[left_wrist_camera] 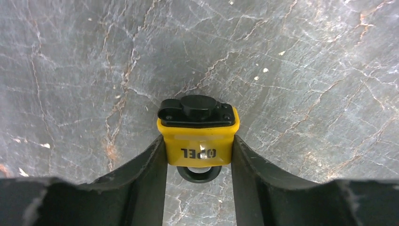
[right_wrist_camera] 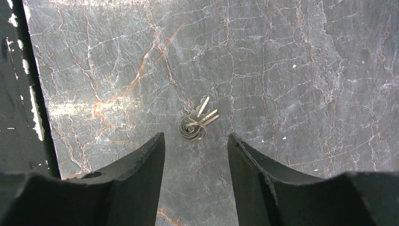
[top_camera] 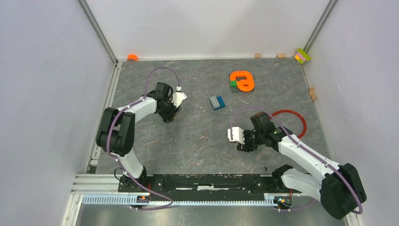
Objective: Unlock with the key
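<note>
On the left of the grey stone-patterned table [top_camera: 141, 155], the left gripper [left_wrist_camera: 198, 151] is clenched on the small yellow padlock with a black cap [left_wrist_camera: 197, 139]. Its two dark fingers press the lock's flat sides. The black-capped end points away from the wrist and the dark shackle loop sits back between the fingers. Whether the keyhole lies under that cap cannot be told from here.

Near the middle of the table lies the tiny bunch of thin silver-grey metal keys on a wire ring [right_wrist_camera: 195, 123]. It rests flat on the surface, well apart from the padlock, with the blades fanned out towards the upper right in the wrist view.

To the right, the right gripper [right_wrist_camera: 196, 141] is spread wide and holds nothing. It hangs above the table with the bunch just ahead of its fingertips and roughly centred between them.

The step in hand looks like picking up the keys. Since they are thin and lie flat, the fingertips probably need to come down right to the table on either side of the ring, then close slowly. Pinching at the ring, with one blade left free and pointing outward, would suit the later insertion. A grab across the loose blades risks them swivelling or slipping out. The left arm would do best to keep the lock steady, capped end presented towards the right.
</note>
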Tool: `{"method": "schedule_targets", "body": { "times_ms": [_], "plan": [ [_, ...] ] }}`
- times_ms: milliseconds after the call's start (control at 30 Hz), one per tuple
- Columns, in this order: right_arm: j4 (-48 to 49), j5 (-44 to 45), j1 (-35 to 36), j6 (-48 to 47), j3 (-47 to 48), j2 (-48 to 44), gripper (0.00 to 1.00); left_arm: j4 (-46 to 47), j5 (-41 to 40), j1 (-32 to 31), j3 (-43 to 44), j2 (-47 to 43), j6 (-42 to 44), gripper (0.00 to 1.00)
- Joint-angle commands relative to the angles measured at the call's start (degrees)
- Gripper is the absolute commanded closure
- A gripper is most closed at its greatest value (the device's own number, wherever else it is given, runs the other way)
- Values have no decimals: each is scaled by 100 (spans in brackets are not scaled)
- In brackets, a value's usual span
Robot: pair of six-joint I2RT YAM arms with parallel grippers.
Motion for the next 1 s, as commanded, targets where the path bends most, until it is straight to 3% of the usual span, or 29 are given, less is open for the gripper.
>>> {"method": "schedule_targets", "body": {
  "times_ms": [0,200,333,433,533,633,767,967],
  "plan": [
    [59,-22,32,226,355,-118,43,109,429,-55,142,39,89,62],
    [1446,-111,33,1429,839,189,40,704,1570,-89,-418,-767,111,84],
    [3125,-275,35,2855,931,601,39,1061,2659,-229,-771,-1485,16,98],
    [4073,-1022,36,3722,1161,1180,38,1332,3095,-465,-1014,-2028,-45,98],
    [4905,-1332,192,4401,1352,1685,24,1605,3486,-684,-1141,-2364,-418,98],
    [4945,-1370,463,4459,1721,2018,23,1721,3763,-893,-1118,-2505,-888,98],
    [5334,-1686,520,5076,1878,2246,27,2242,3393,-1239,-1469,-2917,-1056,98],
    [5474,-2095,534,5281,1874,2345,37,2364,3125,-1429,-1622,-3112,-904,98]
  ]
}}
